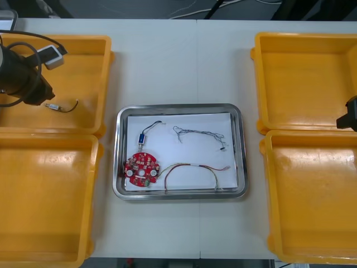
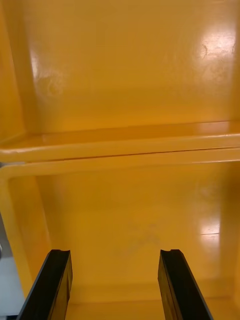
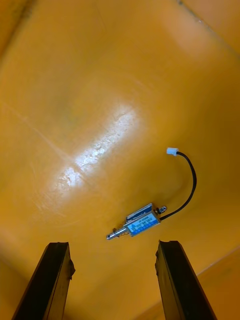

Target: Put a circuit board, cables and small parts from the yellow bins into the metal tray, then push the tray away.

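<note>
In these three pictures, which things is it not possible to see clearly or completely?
- Front view: the left arm, over the far left bin, covers the left gripper.
- Front view: the right arm is cut off by the picture's edge.
- Left wrist view: the print on the small metal part is too small to read.
- Front view: the thin cable in the tray is too fine to tell its colours.

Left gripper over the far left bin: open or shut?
Open. The left gripper has its fingers apart in its wrist view, nothing between them; the small metal part lies in the yellow bin ahead.
</note>
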